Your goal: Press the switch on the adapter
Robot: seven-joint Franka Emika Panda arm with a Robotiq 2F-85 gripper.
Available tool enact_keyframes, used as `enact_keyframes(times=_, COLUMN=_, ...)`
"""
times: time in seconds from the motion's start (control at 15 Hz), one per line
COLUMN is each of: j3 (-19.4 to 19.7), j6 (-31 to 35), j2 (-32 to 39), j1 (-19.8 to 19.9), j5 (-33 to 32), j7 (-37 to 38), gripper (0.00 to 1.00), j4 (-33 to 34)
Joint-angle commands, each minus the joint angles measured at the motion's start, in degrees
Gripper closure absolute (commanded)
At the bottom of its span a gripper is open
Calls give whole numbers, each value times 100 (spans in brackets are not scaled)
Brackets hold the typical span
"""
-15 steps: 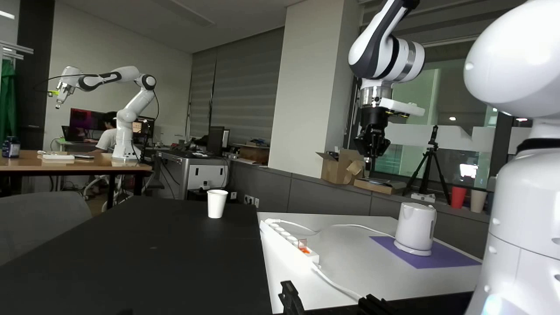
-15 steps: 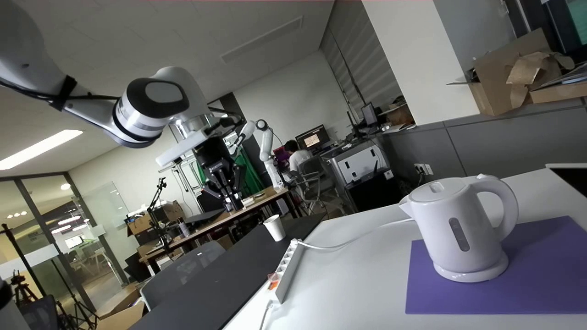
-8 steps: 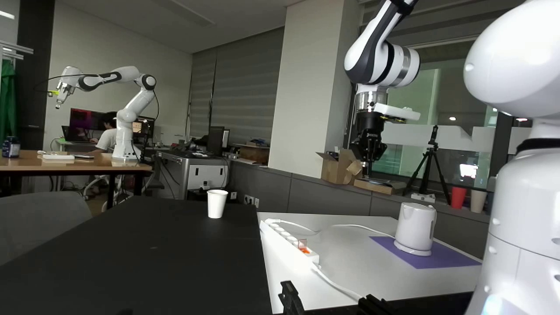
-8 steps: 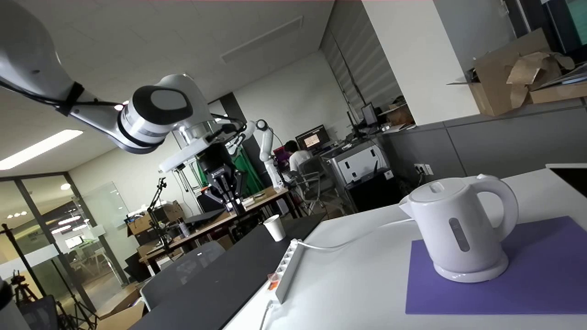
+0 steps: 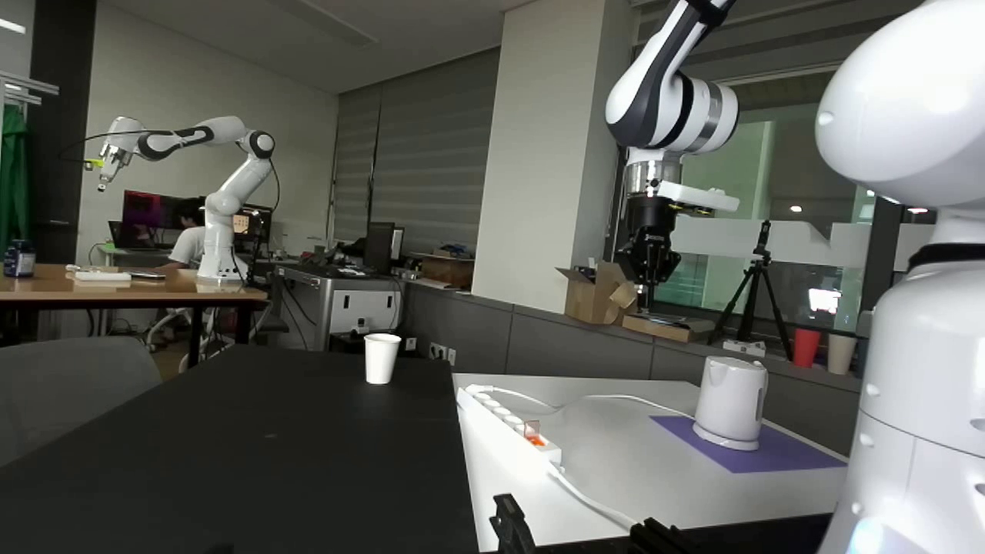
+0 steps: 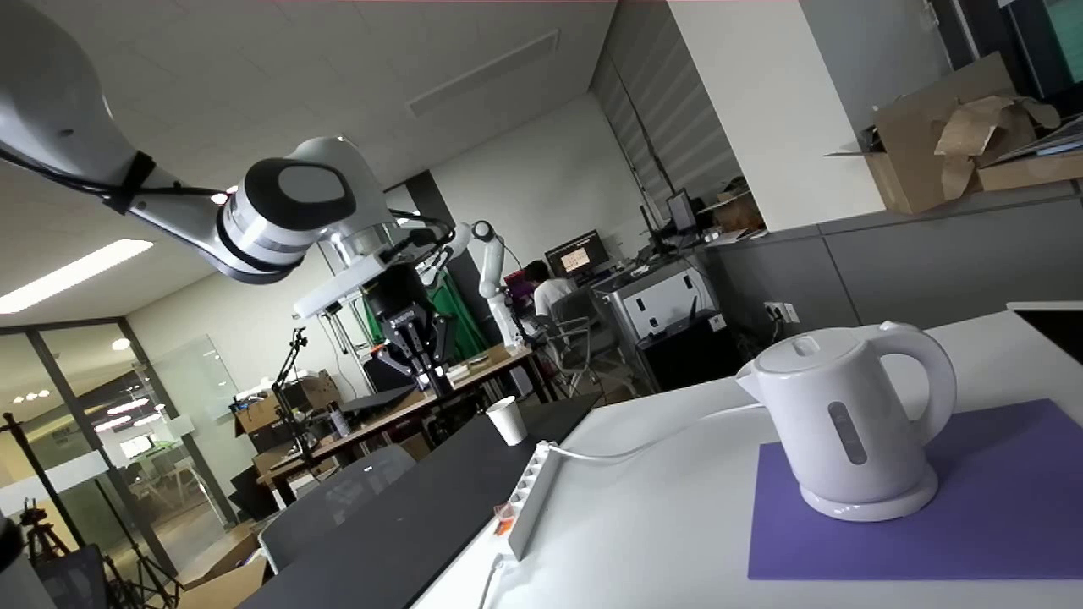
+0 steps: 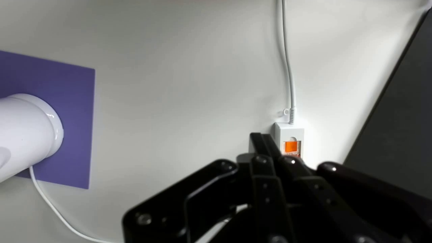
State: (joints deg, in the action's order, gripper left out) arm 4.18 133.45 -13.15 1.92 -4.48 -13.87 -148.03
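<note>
Gripper [image 7: 264, 135]: black, lower centre of the wrist view. Jaws fully closed, the two fingertips [image 7: 257, 143] side by side and meeting, nothing in their hold that shows. In both exterior views it hangs pointing down, well above the white table [image 5: 623, 454], in contact with nothing there. Orange switch [image 7: 291, 146]: right of centre in the wrist view, just right of the fingertips as framed, on the white power strip [image 7: 287, 130], near the end where the cord [image 7: 293, 99] enters; the gripper covers the rest of the strip. In both exterior views the strip lies lower centre, along the left edge of the white table, switch toward its lower end. Kettle [image 6: 833, 423] upright on a purple mat [image 6: 1007, 482], right side of both. Paper cup [image 5: 381, 360] upright on a black table [image 5: 269, 454].
</note>
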Motion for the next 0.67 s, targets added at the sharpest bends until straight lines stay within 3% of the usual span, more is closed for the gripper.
enact_keyframes(times=0.0, j3=0, j6=-9, j2=-1, j1=-2, j5=0, j7=3, gripper=100, j4=5)
enact_keyframes(times=0.2, j3=-96, j6=370, j2=229, j1=-233, j5=325, j7=-222, gripper=100, j4=-154)
enact_keyframes(times=0.6, j3=-702, j6=1826, j2=1097, j1=-505, j5=-62, j7=706, gripper=100, j4=-415)
